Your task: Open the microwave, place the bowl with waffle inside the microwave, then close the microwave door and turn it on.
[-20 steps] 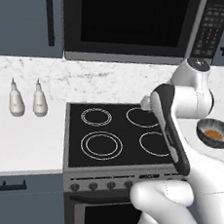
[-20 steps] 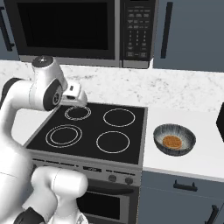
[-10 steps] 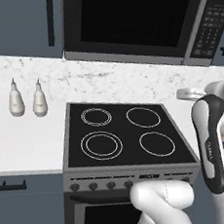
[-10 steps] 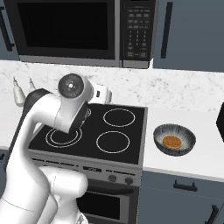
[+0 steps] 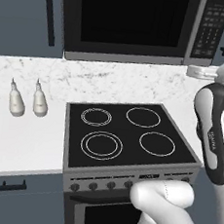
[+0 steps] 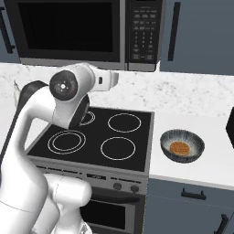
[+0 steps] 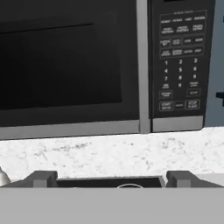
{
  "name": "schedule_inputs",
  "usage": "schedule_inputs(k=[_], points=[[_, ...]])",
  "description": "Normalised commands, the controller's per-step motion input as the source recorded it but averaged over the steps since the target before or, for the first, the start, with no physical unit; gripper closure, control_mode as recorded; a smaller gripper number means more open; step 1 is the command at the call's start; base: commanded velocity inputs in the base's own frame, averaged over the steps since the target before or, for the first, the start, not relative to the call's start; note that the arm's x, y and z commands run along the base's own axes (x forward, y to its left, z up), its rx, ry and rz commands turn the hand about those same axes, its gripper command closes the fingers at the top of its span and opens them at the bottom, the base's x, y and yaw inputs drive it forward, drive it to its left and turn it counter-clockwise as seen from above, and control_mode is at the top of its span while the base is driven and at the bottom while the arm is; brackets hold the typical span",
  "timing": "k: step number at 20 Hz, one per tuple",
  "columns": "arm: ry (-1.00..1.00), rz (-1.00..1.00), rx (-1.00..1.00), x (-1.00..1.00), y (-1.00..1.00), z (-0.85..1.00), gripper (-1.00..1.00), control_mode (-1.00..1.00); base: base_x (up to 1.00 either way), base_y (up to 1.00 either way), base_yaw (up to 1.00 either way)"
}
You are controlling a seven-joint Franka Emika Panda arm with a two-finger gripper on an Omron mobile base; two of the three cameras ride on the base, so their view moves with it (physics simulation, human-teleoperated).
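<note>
The microwave (image 6: pixel 82 32) hangs above the stove with its door (image 6: pixel 64 29) shut and the black keypad (image 6: pixel 142 29) on its right. The hand view faces the door (image 7: pixel 65 65) and keypad (image 7: pixel 179 61) from some distance. My gripper (image 7: pixel 110 179) is open, its fingertips (image 7: pixel 41 178) wide apart with nothing between them. The wrist (image 6: pixel 103 81) is raised in front of the stove, well back from the microwave. The ribbed grey-blue bowl (image 6: pixel 182 145) sits on the counter right of the stove, with the waffle (image 6: pixel 179 147) inside it.
A black stove (image 5: pixel 131 135) with several burner rings lies beyond the arm. Two pale bottles (image 5: pixel 16 101) (image 5: pixel 39 101) stand on the left counter. A dark object (image 6: pixel 231 132) sits at the counter's far right edge. Cabinet handles flank the microwave.
The arm has swung up and to the right from low over the stove, and the hand now points at the microwave front. The gripper stayed open. The bowl has not moved.
</note>
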Motion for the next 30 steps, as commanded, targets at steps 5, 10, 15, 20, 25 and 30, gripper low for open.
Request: schedule_inputs(k=[5, 10, 15, 20, 25, 30], points=[[-0.06, 0.00, 0.00, 0.00, 0.00, 0.19, -1.00, -1.00, 0.00, 0.00, 0.00], [-0.06, -0.02, -0.03, 0.16, -0.02, 0.36, -1.00, -1.00, 0.00, 0.00, 0.00], [-0.17, -0.01, 0.00, 0.41, -0.39, 0.01, -1.00, -1.00, 0.00, 0.00, 0.00], [-0.17, -0.02, 0.00, 0.48, -0.03, 0.01, -1.00, -1.00, 0.00, 0.00, 0.00], [0.00, -0.02, -0.01, 0.46, -0.07, 0.04, -1.00, -1.00, 0.00, 0.00, 0.00], [-0.02, 0.00, 0.00, 0.31, -0.15, 0.14, -1.00, -1.00, 0.00, 0.00, 0.00]])
